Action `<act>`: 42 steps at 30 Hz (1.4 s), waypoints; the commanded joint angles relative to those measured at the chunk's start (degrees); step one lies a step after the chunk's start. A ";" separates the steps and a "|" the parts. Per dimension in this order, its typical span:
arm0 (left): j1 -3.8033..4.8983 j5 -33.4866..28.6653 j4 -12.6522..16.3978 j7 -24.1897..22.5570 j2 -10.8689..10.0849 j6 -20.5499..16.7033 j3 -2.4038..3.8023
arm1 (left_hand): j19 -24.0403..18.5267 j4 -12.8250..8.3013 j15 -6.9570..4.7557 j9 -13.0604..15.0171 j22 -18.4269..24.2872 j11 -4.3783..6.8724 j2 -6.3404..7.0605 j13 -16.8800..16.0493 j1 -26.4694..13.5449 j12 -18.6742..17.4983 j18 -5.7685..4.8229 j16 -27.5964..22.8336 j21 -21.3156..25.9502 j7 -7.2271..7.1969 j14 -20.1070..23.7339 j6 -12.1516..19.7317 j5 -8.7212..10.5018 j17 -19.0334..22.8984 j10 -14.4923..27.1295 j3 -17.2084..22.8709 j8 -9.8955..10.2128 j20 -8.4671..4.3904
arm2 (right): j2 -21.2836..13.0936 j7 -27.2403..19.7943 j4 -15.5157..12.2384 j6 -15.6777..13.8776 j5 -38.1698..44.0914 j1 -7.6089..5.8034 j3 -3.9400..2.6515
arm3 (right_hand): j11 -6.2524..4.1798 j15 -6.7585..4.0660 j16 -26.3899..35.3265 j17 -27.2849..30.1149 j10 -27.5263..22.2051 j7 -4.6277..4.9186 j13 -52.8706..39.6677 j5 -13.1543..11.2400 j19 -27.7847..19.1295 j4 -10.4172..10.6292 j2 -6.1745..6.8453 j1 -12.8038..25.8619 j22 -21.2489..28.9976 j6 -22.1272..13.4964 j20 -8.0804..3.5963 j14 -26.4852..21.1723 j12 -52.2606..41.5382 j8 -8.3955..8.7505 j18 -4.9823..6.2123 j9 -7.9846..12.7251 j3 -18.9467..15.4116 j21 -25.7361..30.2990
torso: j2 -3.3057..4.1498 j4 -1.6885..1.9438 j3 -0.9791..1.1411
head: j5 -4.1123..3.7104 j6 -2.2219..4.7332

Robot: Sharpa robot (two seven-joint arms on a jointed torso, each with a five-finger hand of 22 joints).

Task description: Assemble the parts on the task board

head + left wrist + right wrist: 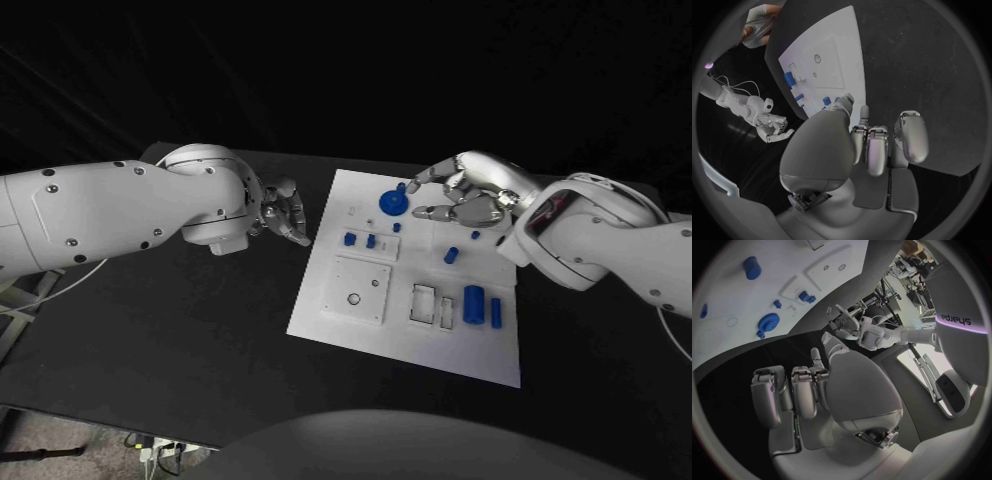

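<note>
At the centre of the black table (173,340) we note the white task board (433,350) lying flat, its long side running away from the robot. On its far end stands a round blue disc-shaped part (392,202) with a smaller blue part (402,187) just beyond it. Nearer the middle we see two short blue parts (349,239) side by side, a tiny blue part (397,227) between them and the disc, and another short blue part (451,255) toward the right side of the board. At the near right sit a taller blue cylinder (475,298) and a slim blue bar (496,312), next to two rectangular recesses (424,303). A raised square plate (361,290) with small holes occupies the near left of the board. Our left hand (281,218) hangs just beside the board's left edge, off the board, touching no part; in the left wrist view its fingers (879,147) lie curled in together against the palm, with nothing in them. Our right hand (464,196) hovers over the far right corner of the board, close to the disc but apart from it; in the right wrist view its fingers (792,395) are likewise folded down side by side and hold nothing, and the disc shows on the board beyond them.
</note>
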State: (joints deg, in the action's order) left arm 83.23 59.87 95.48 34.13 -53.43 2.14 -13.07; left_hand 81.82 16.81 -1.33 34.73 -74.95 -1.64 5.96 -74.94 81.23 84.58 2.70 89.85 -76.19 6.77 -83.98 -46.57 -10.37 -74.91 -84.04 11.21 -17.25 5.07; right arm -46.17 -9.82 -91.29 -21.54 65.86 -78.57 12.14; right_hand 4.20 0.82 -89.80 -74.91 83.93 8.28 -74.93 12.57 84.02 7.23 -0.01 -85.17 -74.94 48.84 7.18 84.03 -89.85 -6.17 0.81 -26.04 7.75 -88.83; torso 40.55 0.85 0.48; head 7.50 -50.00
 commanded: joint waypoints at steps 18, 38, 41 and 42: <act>0.11 -9.64 -1.20 -20.74 0.05 -22.76 -0.23 | 5.93 -0.20 -1.22 -10.26 -13.74 1.11 2.50 -15.06 3.16 5.42 -1.69 0.15 -9.94 -1.72 -6.02 -8.30 1.31 -15.09 -5.96 11.31 1.36 -1.17 | 16.55 3.64 12.80 7.71 25.14 -0.01 -0.43 | -3.79 -4.03 -0.20 -15.09 6.07 -3.41 -15.07 2.69 5.98 -0.99 2.91 0.83 -15.06 5.33 -3.73 5.97 -0.15 2.12 -0.81 5.20 1.91 -1.17 | 0.69 2.85 -1.44 | -2.23 0.00; 0.10 -8.80 -0.41 -18.92 -1.35 -24.10 -0.24 | 5.57 -0.47 -0.89 -12.65 -13.54 0.66 4.42 -15.06 4.93 5.42 -1.55 0.15 -9.39 -1.18 -6.02 -8.07 2.84 -15.09 -5.96 17.17 1.88 -0.98 | 22.70 5.48 19.42 10.26 29.00 1.33 -0.54 | -3.88 -4.50 -0.20 -15.09 6.07 -3.35 -15.07 1.40 5.98 -2.32 3.99 1.24 -15.06 3.67 -4.39 5.97 -0.15 2.64 -0.81 8.68 3.74 -1.17 | 0.82 3.11 -1.79 | -2.36 0.00; 0.10 -8.74 -0.38 -18.68 -1.39 -23.90 -0.24 | 5.46 -0.48 -0.87 -12.75 -13.48 0.64 4.55 -15.06 4.94 5.42 -1.51 0.15 -9.21 -1.15 -6.02 -8.07 2.89 -15.09 -5.96 17.50 1.86 -0.96 | 22.67 5.42 19.52 10.73 29.24 1.39 -0.55 | -3.69 -4.29 -0.20 -15.09 6.07 -3.16 -15.07 -0.57 5.98 -1.67 4.47 2.51 -15.06 3.47 -4.24 5.97 -0.15 2.52 -0.81 9.12 3.06 -1.17 | 0.75 3.06 -1.83 | -2.36 0.00; 0.10 -8.73 -0.39 -18.62 -1.40 -23.84 -0.24 | 5.44 -0.48 -0.86 -12.76 -13.47 0.63 4.57 -15.06 4.94 5.42 -1.50 0.15 -9.18 -1.14 -6.02 -8.06 2.89 -15.09 -5.96 17.55 1.86 -0.95 | 22.66 5.39 19.55 10.92 29.30 1.41 -0.55 | -3.68 -4.26 -0.20 -15.09 6.07 -3.15 -15.07 -1.29 5.98 -1.44 4.60 2.90 -15.06 3.55 -4.19 5.97 -0.15 2.47 -0.81 9.20 2.81 -1.17 | 0.73 3.05 -1.84 | -2.39 0.00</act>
State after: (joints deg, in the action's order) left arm 83.27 51.09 94.92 15.30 -54.85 -21.29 -13.34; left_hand 83.93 16.34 -2.17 22.02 -74.93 -0.79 10.04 -74.94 85.99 89.87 1.78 89.86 -85.74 5.31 -83.97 -54.57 -7.86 -74.95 -84.04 28.57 -15.59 4.27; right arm -23.56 -4.98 -71.80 -12.78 93.26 -77.21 11.62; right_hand 0.40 -3.40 -89.80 -74.95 84.03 4.99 -74.95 11.60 83.92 5.51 4.92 -82.84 -74.92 52.71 3.16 83.93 -89.85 -3.74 0.82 -16.90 10.57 -89.75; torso 41.38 3.97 -1.32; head 5.12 -50.00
